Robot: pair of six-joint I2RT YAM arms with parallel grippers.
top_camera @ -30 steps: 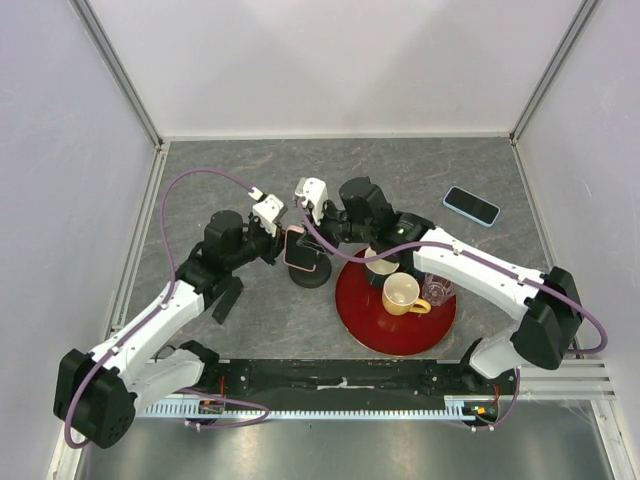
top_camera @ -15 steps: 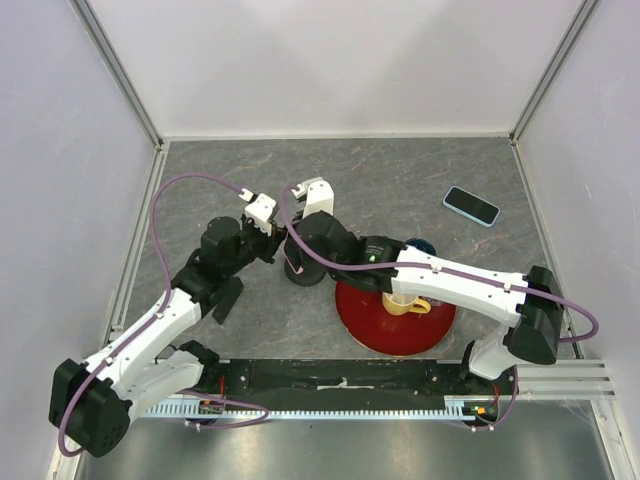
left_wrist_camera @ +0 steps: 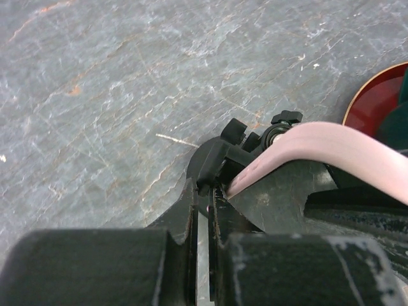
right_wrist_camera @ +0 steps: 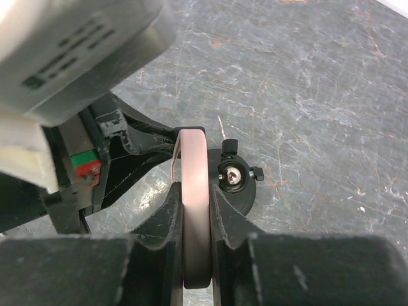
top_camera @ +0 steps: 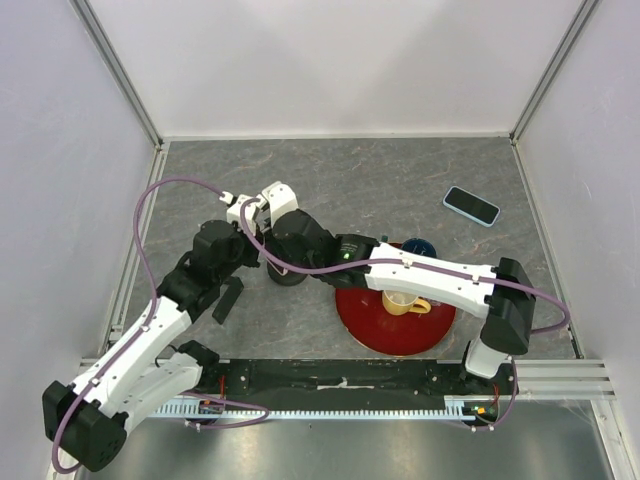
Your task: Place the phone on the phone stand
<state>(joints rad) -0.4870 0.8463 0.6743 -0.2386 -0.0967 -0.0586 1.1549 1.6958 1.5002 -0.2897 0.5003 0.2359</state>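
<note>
Right end effector (right_wrist_camera: 195, 201) tight on edge-up phone (right_wrist_camera: 192, 156) over phone stand (right_wrist_camera: 234, 183); left end effector (left_wrist_camera: 205, 199) nearly closed.

A yellow mug (top_camera: 403, 301) sits on the red plate (top_camera: 368, 325); a blue phone (top_camera: 470, 205) lies well apart on the grey table (top_camera: 400, 175).
</note>
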